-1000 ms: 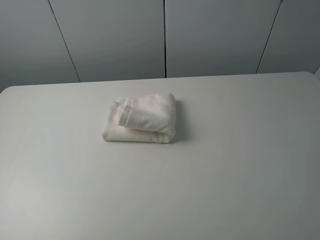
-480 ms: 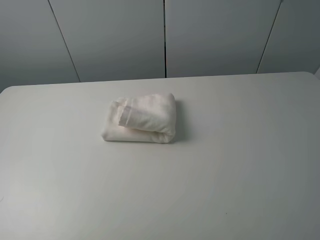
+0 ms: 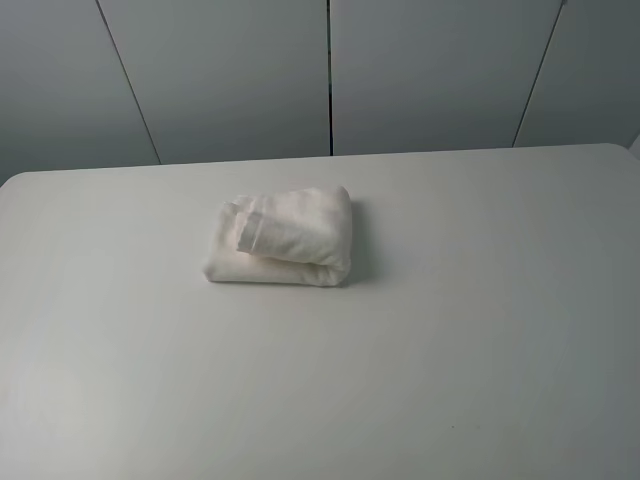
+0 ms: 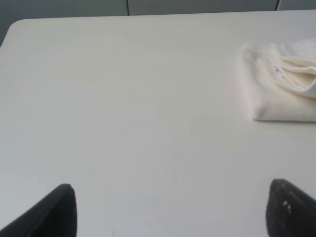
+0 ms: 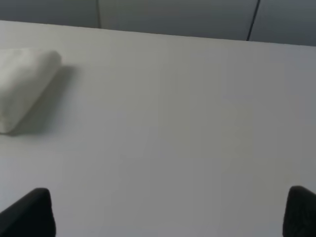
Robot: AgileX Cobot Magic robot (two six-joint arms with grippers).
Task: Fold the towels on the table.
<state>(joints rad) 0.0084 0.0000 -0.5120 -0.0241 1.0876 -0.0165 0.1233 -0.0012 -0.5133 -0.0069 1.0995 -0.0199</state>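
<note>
A white terry towel (image 3: 282, 238) lies folded into a small thick bundle on the white table (image 3: 450, 330), a little left of the middle and toward the back. Its border band and small label face left. The towel also shows in the left wrist view (image 4: 281, 81) and in the right wrist view (image 5: 22, 86). Neither arm shows in the exterior high view. My left gripper (image 4: 170, 212) is open and empty, well back from the towel. My right gripper (image 5: 170, 215) is open and empty, also well away from it.
Grey wall panels (image 3: 330, 70) with dark seams stand behind the table's far edge. The table's rounded corner shows in the left wrist view (image 4: 15, 24).
</note>
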